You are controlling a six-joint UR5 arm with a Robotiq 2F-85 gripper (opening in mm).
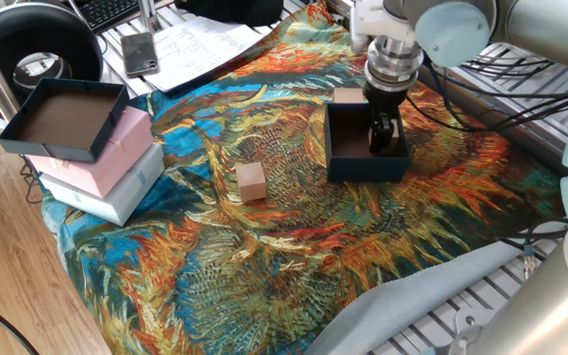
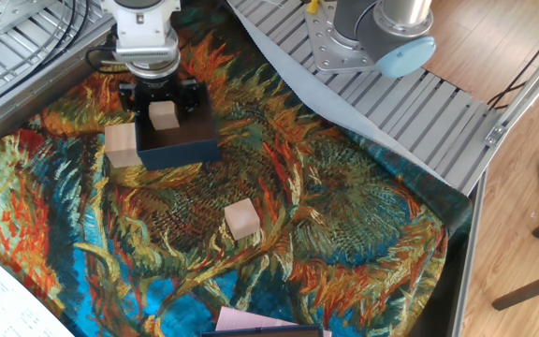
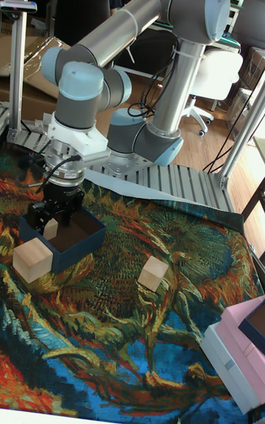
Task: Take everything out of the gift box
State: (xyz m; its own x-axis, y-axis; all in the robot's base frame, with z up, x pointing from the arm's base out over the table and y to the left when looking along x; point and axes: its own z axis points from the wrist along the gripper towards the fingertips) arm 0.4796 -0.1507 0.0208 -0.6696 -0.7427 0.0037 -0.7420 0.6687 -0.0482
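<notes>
The dark navy gift box (image 1: 363, 163) (image 2: 187, 145) (image 3: 76, 241) stands on the patterned cloth. My gripper (image 1: 384, 136) (image 2: 164, 101) (image 3: 50, 219) reaches down into it, partly open beside a pale wooden cube (image 2: 164, 116) (image 3: 50, 229) at the box's inner wall; in one fixed view the fingers hide this cube. A second cube (image 1: 348, 97) (image 2: 120, 145) (image 3: 32, 260) rests on the cloth, touching the box's outer wall. The third cube (image 1: 251, 181) (image 2: 242, 218) (image 3: 154, 273) lies apart on the cloth.
The wide dark lid (image 1: 62, 118) sits on a pink box (image 1: 116, 153) stacked on a white box (image 1: 116, 192) at the cloth's left edge. Papers (image 1: 200, 44), a phone (image 1: 139, 52) and a keyboard lie behind. Cables (image 1: 481, 99) run beside the arm.
</notes>
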